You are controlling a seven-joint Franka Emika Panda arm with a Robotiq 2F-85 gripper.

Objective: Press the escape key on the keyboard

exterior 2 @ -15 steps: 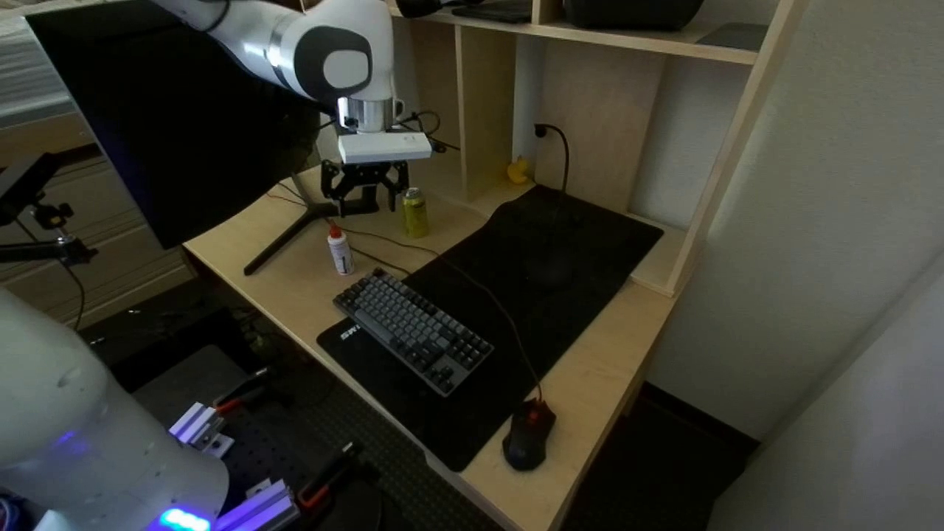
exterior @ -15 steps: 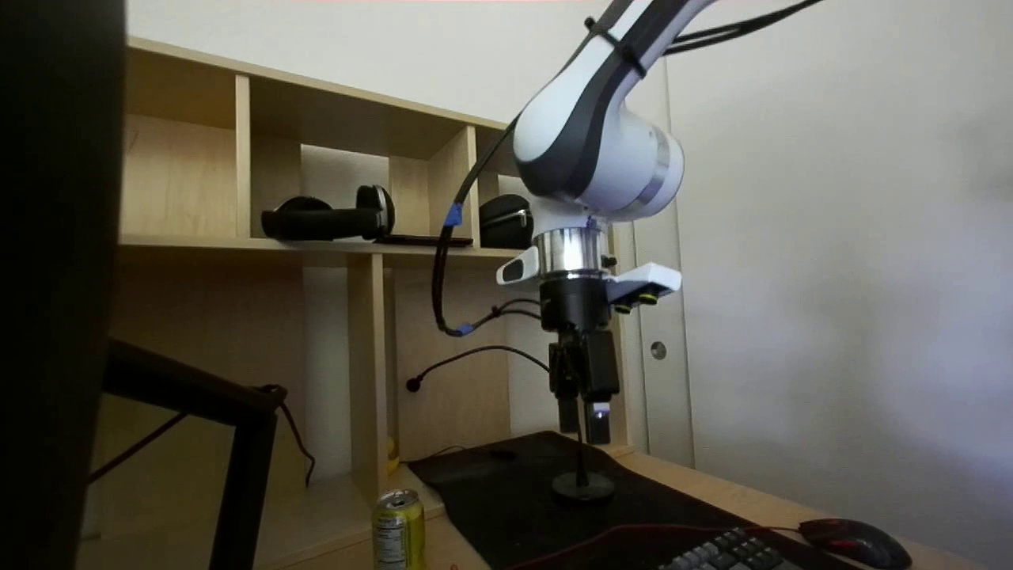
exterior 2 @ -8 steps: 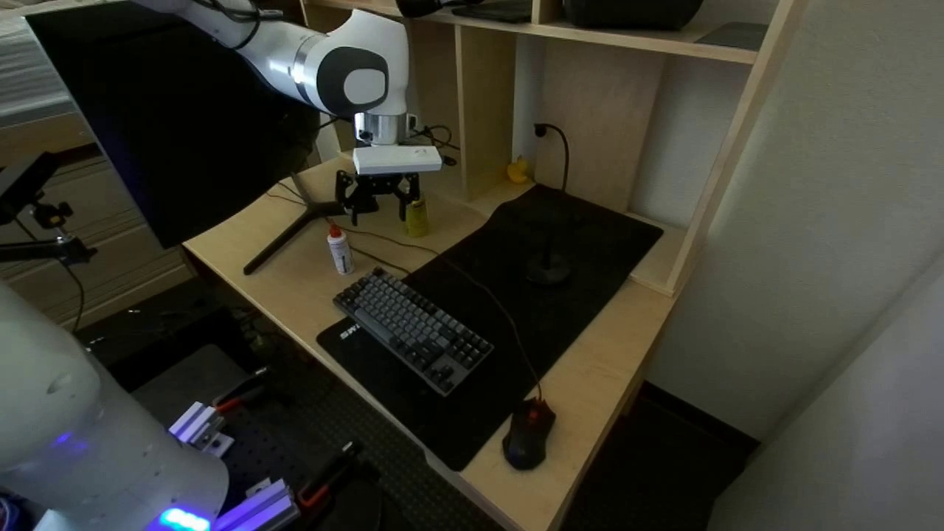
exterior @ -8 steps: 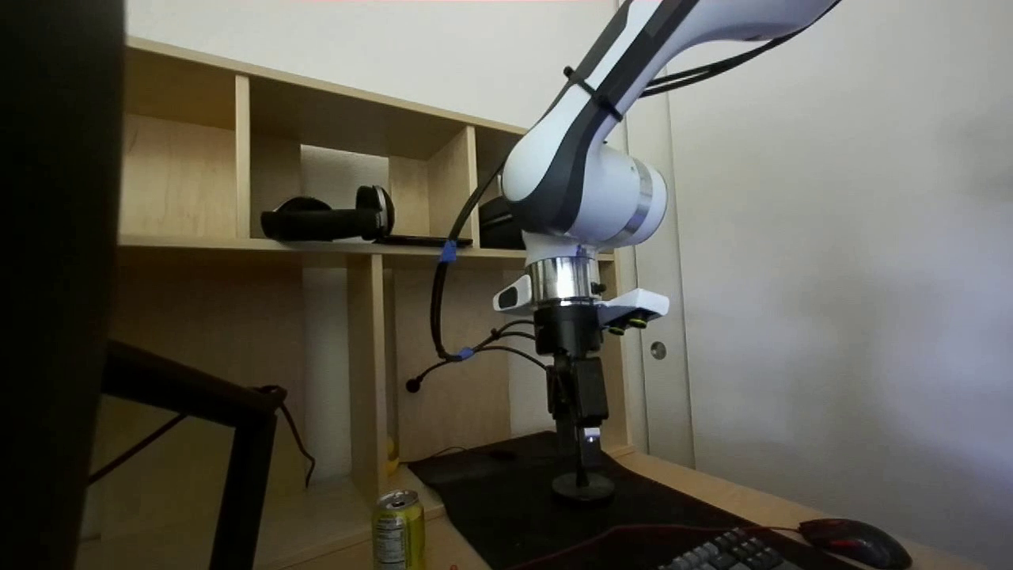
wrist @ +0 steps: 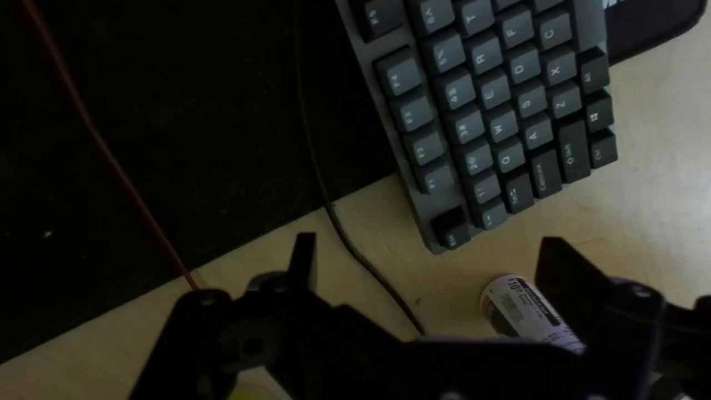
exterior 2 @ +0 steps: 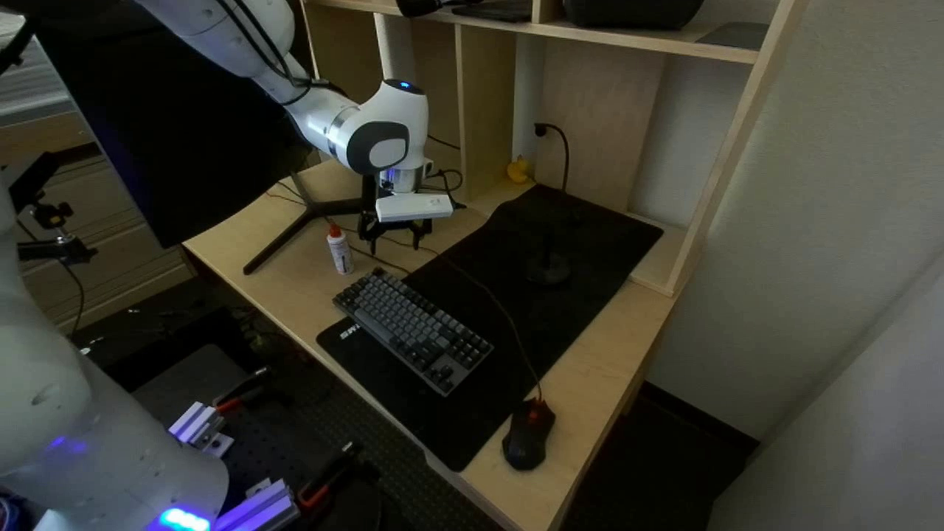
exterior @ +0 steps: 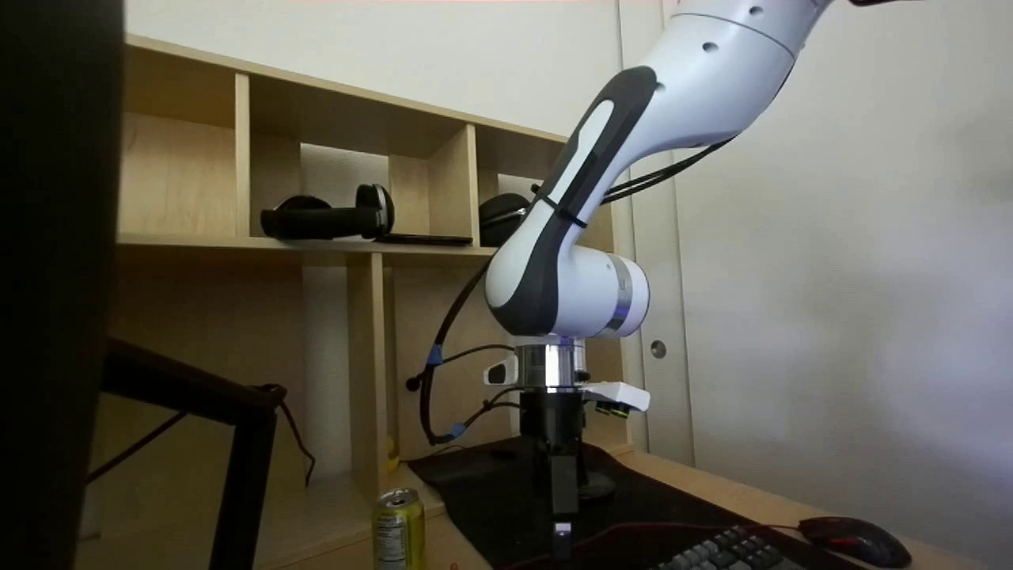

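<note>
The black keyboard (exterior 2: pixel 413 324) lies partly on the desk mat, with one end on bare wood. Its end shows in an exterior view (exterior: pixel 724 552), and its rows of keys fill the upper right of the wrist view (wrist: pixel 489 105). The dark escape key (wrist: pixel 457 236) sits at the keyboard's corner, pale legend readable. My gripper (wrist: pixel 427 240) is open and empty, pointing down. In the wrist view the escape key appears between its spread fingers. In an exterior view the gripper (exterior 2: pixel 395 243) hangs above the desk, beyond the escape end of the keyboard, not touching it.
A white bottle with a red cap (exterior 2: pixel 340 252) stands close by; its body shows near a finger (wrist: pixel 525 314). A yellow can (exterior: pixel 400 532) stands behind. A cable (wrist: pixel 361 258) crosses the wood. The monitor (exterior 2: pixel 177 133), thin stand (exterior 2: pixel 548 269) and mouse (exterior 2: pixel 529 435) surround the mat (exterior 2: pixel 509 243).
The gripper has come down a long way and moved a little closer to the keyboard, still open. It now hides the can in an exterior view. The keyboard has not moved.
</note>
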